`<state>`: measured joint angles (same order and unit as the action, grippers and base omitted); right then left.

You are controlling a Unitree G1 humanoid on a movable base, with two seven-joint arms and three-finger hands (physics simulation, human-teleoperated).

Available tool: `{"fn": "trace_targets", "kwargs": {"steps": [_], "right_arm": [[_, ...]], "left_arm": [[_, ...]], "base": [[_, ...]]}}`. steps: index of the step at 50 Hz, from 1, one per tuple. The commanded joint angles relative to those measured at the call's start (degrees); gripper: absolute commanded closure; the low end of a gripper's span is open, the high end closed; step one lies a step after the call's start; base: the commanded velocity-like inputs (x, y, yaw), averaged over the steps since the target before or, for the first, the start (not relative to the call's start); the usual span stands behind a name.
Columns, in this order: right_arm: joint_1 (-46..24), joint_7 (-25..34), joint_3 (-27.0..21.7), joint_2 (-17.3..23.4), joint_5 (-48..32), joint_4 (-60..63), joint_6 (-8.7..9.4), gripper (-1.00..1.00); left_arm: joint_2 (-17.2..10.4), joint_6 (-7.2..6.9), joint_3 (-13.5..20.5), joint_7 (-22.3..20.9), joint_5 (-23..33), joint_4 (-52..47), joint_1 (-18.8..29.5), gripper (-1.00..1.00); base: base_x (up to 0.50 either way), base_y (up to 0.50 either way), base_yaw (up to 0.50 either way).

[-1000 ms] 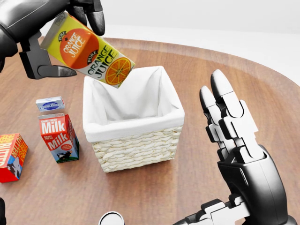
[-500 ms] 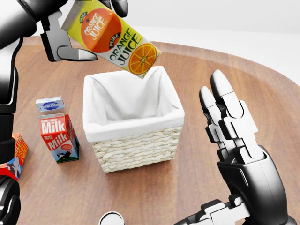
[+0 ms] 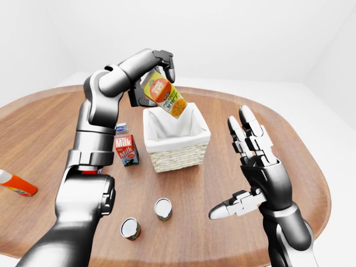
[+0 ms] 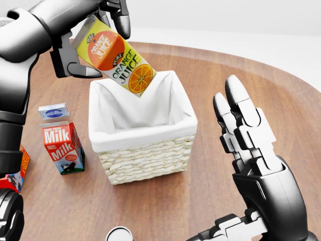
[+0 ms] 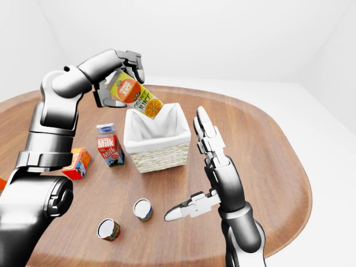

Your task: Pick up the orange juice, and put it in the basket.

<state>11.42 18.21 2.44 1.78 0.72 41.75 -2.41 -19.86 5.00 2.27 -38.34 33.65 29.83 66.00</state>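
Partly hidden by the left hand [image 4: 95,30], the orange juice carton [image 4: 115,57] showed its printed panels; the dark fingers were clamped round its upper end. It was a tall box, yellow with an orange disc, tilted, its lower corner hanging over the basket [image 4: 145,155] at the top left of the rim. The basket was square, pale woven wicker with a white cloth lining. Left of the basket stood a red milk carton [image 4: 62,146], with a small blue-topped box [image 4: 53,111] just beyond it. Right of the basket, the right hand [image 4: 251,150] was spread flat, grasping nothing. Below the basket, a can [image 4: 119,234] was cut off by the frame edge.
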Motion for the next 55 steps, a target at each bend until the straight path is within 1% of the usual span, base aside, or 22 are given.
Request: {"fn": "trace_targets", "kwargs": {"steps": [1,3,6,7,8,11,12,13,15,18,22,23,27,29,34,36,37,44,49,55], "right_arm": [[0.2,0.1,0.0,0.0,0.0,0.0,-0.16,-1.00],[0.3,0.1,0.1,0.0,0.1,0.2,-0.02,-1.00],[0.2,0.1,0.2,0.0,0.0,0.0,-0.15,-1.00],[0.2,0.1,0.2,0.0,-0.1,-0.1,-0.25,-1.00],[0.2,0.1,0.1,0.0,0.0,-0.1,-0.21,-1.00],[0.2,0.1,0.2,0.0,0.0,-0.1,-0.23,-1.00],[0.2,0.1,0.3,0.0,-0.1,-0.1,-0.30,-1.00],[0.2,0.0,0.3,0.0,-0.2,-0.2,-0.36,-1.00],[0.2,0.0,0.3,0.0,-0.2,0.1,-0.11,-1.00],[0.2,0.0,0.2,0.0,-0.1,0.3,0.15,-1.00],[0.2,-0.1,0.4,0.0,-0.3,0.0,-0.18,-1.00],[0.2,-0.1,0.4,0.0,-0.3,0.0,-0.21,-1.00],[0.0,0.0,-0.1,0.1,0.1,0.2,0.25,-1.00],[-0.1,0.0,-0.1,0.0,0.1,0.1,0.12,-1.00],[0.1,0.1,-0.1,0.0,0.1,0.1,0.03,-1.00],[0.0,0.1,-0.2,0.0,0.3,0.1,0.18,-1.00],[0.0,0.1,-0.2,0.0,0.1,-0.1,-0.10,-1.00],[0.1,0.2,-0.3,0.0,0.3,-0.2,-0.20,-1.00],[0.2,0.3,-0.4,0.0,0.3,-0.1,-0.34,-1.00],[0.1,0.3,-0.3,0.0,0.1,-0.5,-0.49,-1.00]], "left_arm": [[0.7,0.00,0.2,7.6,5.1,3.6,1.1,1.00],[0.8,0.00,0.2,9.0,5.6,3.8,1.3,1.00],[0.7,0.00,-0.1,9.6,6.2,4.2,1.5,1.00],[0.7,0.00,-0.3,8.7,5.5,4.2,1.3,1.00],[0.7,0.00,-0.2,9.2,6.1,4.2,1.2,1.00],[0.6,0.00,-0.2,12.8,9.3,6.3,1.6,1.00],[0.8,0.00,-0.4,12.9,9.0,6.8,1.6,1.00],[0.9,0.00,-0.4,14.1,9.9,7.3,1.8,1.00],[0.9,0.00,-0.7,15.6,11.0,8.7,2.1,1.00],[1.0,0.00,-1.2,19.5,14.5,11.3,3.1,1.00],[1.4,0.00,-1.6,22.0,16.2,14.1,4.5,1.00],[1.5,0.00,-1.8,23.7,17.4,15.3,5.2,1.00],[1.9,0.00,-2.4,26.8,19.3,19.1,6.9,1.00],[2.1,0.00,-2.8,29.3,20.9,21.4,8.0,1.00],[2.8,0.00,-3.3,32.4,22.3,25.0,9.6,1.00],[3.0,0.00,-3.6,34.1,23.2,26.2,10.0,1.00],[3.1,0.00,-3.9,35.4,24.0,27.4,10.5,1.00],[3.4,0.00,-4.8,40.3,27.0,32.5,12.5,1.00],[3.6,0.00,-5.5,43.6,29.3,35.0,12.8,1.00],[4.1,0.00,-5.6,45.2,30.2,36.3,12.6,1.00]], "base": [[0.00,0.00,0.00],[0.00,0.00,0.00],[0.00,0.00,0.00],[0.00,0.00,0.00],[0.00,0.00,0.00],[0.00,0.00,0.00],[0.00,0.00,0.00],[0.00,0.00,0.00],[0.00,0.00,0.00],[0.00,0.00,0.00],[0.00,0.00,0.00],[0.00,0.00,0.00],[0.00,0.00,0.00],[0.00,0.00,0.00],[0.00,0.00,0.00],[0.00,0.00,0.00],[0.00,0.00,0.00],[0.00,0.00,0.00],[0.00,0.00,0.00],[0.00,0.00,0.00]]}}
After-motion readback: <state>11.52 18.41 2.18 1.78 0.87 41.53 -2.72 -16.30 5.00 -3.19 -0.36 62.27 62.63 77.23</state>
